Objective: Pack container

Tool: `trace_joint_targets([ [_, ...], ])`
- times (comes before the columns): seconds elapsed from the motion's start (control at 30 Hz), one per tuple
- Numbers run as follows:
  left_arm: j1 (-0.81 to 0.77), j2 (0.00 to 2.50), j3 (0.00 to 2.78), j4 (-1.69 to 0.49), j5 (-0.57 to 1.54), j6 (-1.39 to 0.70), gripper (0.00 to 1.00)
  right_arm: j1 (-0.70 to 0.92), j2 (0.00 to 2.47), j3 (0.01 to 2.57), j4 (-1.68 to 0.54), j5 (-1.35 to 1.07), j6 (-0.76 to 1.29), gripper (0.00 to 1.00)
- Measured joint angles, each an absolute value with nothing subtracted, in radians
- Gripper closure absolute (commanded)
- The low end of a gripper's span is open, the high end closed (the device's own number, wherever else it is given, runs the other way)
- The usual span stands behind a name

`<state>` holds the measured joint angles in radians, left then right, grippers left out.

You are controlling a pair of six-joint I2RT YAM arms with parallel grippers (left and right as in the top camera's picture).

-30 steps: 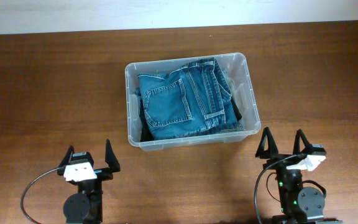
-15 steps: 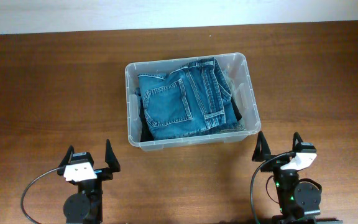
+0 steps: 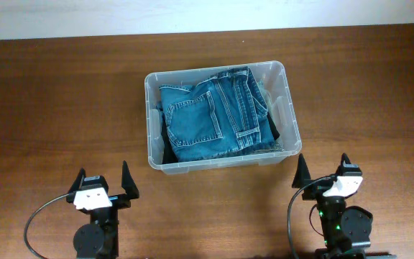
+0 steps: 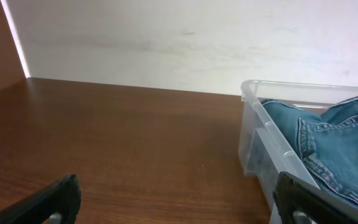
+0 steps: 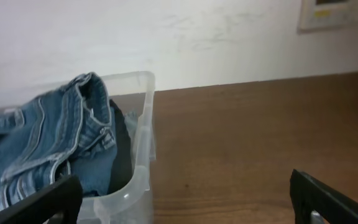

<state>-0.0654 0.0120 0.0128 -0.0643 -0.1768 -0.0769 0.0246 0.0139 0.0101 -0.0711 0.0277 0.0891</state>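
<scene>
Overhead: jeans [image 3: 210, 115] inside the container [image 3: 221, 162]

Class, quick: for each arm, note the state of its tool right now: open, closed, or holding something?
Left tool: open, holding nothing.
Right tool: open, holding nothing.

Left tool [image 3: 103, 175] at near left, fingers spread wide, holding nothing. Right tool [image 3: 323, 166] at near right, same pose.

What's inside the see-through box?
Folded blue jeans fill the container, lying on top. A dark thing peeks out beneath them at the edges. The jeans cover the rest, so I cannot tell what it is.
</scene>
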Motion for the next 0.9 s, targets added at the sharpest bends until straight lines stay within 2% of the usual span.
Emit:
trace_joint_targets([
  [0.23,-0.065,0.012,0.013,-0.064,-0.177,-0.077,0.00,0.025,0.014,0.010,-0.072,0.008,0.019,0.02],
  [0.9,-0.065,0.012,0.013,-0.064,-0.177,-0.077,0.00,0.025,0.014,0.010,-0.073,0.005,-0.001,0.01],
])
